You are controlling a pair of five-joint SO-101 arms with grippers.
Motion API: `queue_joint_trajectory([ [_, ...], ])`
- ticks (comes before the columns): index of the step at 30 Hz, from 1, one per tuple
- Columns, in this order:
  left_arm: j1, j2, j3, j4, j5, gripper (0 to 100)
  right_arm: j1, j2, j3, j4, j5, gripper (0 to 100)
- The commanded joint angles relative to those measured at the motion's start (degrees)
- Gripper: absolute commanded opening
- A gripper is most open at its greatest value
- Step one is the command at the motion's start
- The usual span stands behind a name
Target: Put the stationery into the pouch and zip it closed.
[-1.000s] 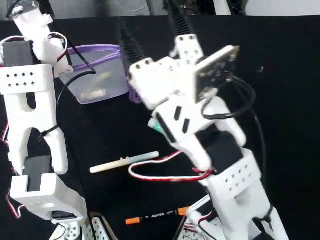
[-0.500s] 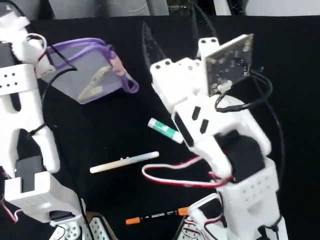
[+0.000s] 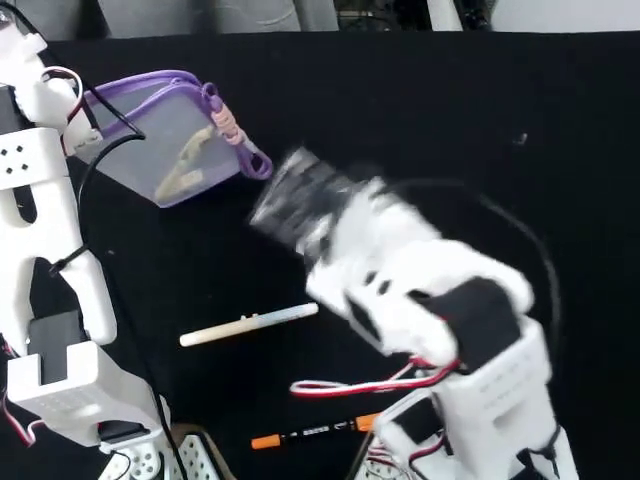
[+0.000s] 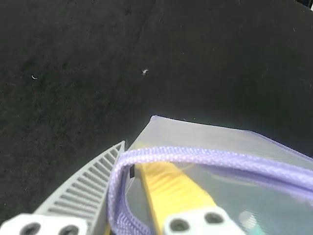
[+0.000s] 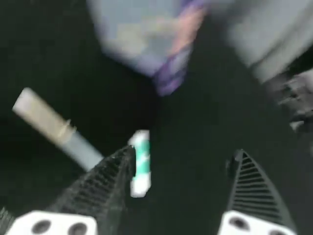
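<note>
Since half a second back, finds the right arm tipped down from upright, now blurred high over the middle of the table and covering the green-and-white stick in the high view. Finds the pouch a touch higher and more tilted at the far left.

Keeps the pouch off the table by its purple zip edge, pinched in the left gripper, mouth open toward the right arm, yellow piece already inside. Shows the right gripper with fingers spread wide and nothing between them, high over the green-and-white stick, itself just beside one fingertip rather than between the two.

Judges the stick light, rigid and smooth, likely to roll or squirt out of a loose pinch. Best taken across the middle of the barrel. Points one end toward the pouch, long axis running along the fingers, so crossed squarely by the closing jaws; calls for a long drop and a sideways shift to centre it.

Judges the pouch soft and floppy, sagging from its single pinch, so apt to give under a push.

Leaves the pale marker and orange pen flat on the table, well apart, both with long axes crosswise in the high view.
</note>
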Motion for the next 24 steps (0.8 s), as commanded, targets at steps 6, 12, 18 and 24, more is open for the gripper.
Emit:
queue_joint_trajectory([
  [6,-1.27,0.62,-0.84,-1.32,0.00,3,-18.11,-1.36,12.09,7.21,2.29,29.3],
  [12,-2.15,0.62,-0.92,-1.41,0.00,3,-30.59,-1.54,24.04,6.95,1.93,29.3],
  [18,-6.37,0.62,-0.57,-4.13,0.00,3,-37.36,-1.54,28.70,3.34,-1.14,29.3],
  [24,-8.57,0.53,-1.10,-5.01,0.00,3,-38.07,-1.19,34.77,-2.81,-1.14,29.2],
])
